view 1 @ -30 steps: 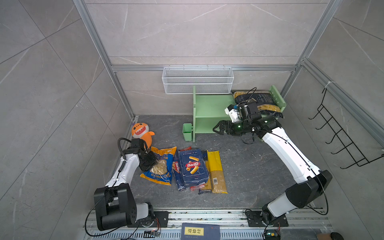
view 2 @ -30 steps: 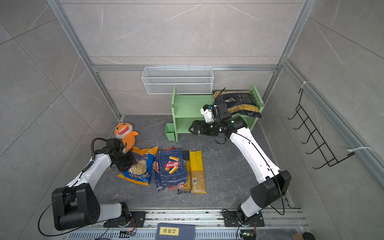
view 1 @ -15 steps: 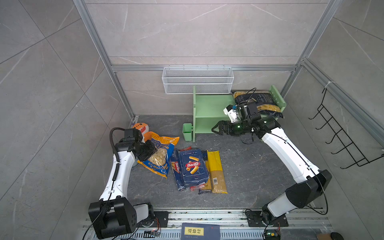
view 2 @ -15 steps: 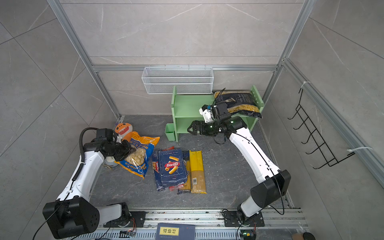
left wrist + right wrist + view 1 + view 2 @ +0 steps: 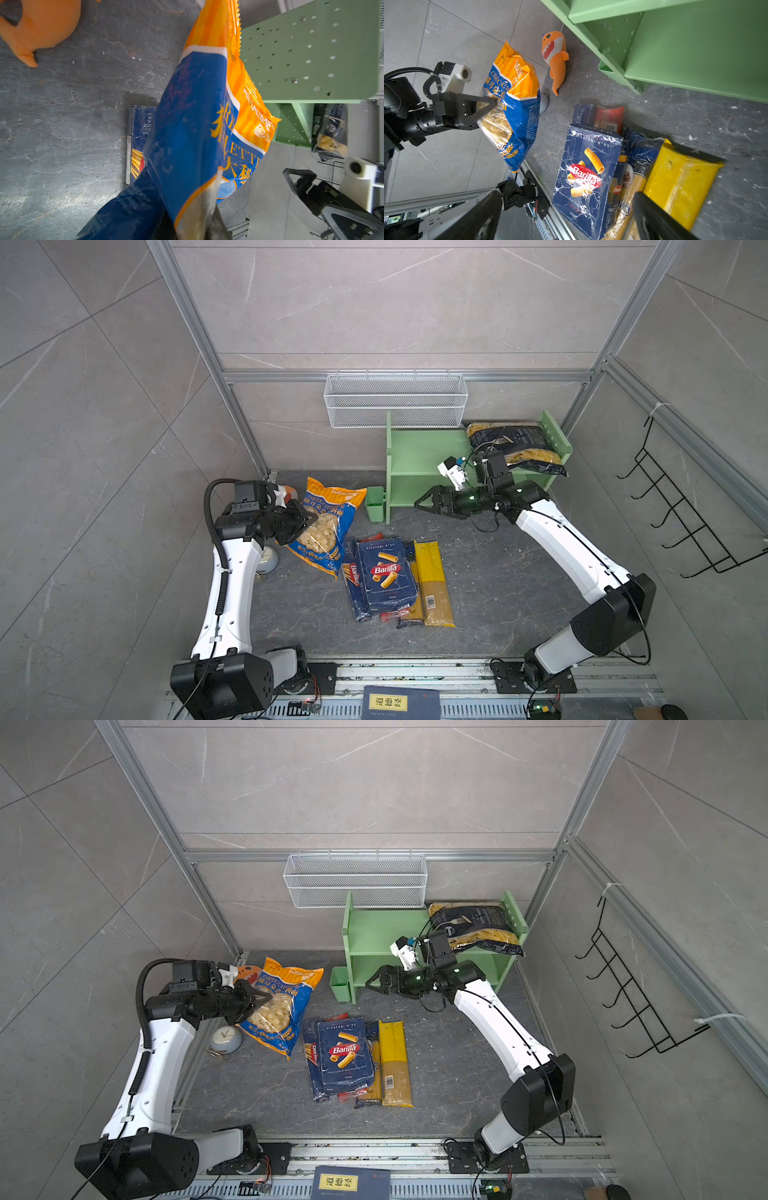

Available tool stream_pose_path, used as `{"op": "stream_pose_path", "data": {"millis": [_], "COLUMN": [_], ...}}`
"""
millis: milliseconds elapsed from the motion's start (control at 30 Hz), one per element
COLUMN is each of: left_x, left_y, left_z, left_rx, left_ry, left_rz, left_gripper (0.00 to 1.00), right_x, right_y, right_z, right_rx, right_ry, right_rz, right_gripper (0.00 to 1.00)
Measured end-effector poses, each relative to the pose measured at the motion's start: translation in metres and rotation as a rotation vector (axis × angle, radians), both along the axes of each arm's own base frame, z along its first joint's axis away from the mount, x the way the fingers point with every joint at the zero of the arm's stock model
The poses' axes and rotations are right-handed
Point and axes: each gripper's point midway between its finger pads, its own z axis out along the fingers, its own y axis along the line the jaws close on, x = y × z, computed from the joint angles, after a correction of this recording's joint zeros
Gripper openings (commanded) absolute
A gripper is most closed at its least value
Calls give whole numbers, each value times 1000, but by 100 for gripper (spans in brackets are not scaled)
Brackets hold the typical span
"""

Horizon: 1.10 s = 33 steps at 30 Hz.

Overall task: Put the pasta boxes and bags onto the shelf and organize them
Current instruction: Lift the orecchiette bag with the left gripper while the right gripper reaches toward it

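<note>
The orange-and-blue bag [image 5: 328, 526] is glossy, crinkled plastic film with a clear window. The blue box [image 5: 583, 166] is covered in shiny, wrinkled clear wrap, and the yellow pack [image 5: 679, 176] is smooth, glossy plastic. The green shelf [image 5: 311, 52] looks matt and smooth, with holes in its side panel. The desk [image 5: 62, 104] is dark, rough and matt, like stone. The orange toy [image 5: 556, 58] is soft cloth. The white basket [image 5: 395, 400] is fine metal mesh.
</note>
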Motion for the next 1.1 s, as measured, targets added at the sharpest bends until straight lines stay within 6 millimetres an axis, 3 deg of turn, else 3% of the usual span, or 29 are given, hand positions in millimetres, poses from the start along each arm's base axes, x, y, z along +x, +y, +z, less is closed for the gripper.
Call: {"op": "stream_pose_path", "data": {"millis": [367, 900, 1100], "left_x": [-13, -35, -36], "left_y": [-17, -27, -29], "left_z": [31, 77, 81], "left_rx": [-149, -261, -290], "left_ry": [-34, -146, -142], "left_rz": [0, 28, 31], "left_gripper": [0, 0, 0], "right_x": [-22, -49, -46], "right_y": [49, 138, 149], "right_z": [1, 0, 11], "right_rx": [116, 230, 294], "right_ry": [-14, -110, -138], "right_rz": [132, 306, 319], "right_gripper": [100, 100, 100]}}
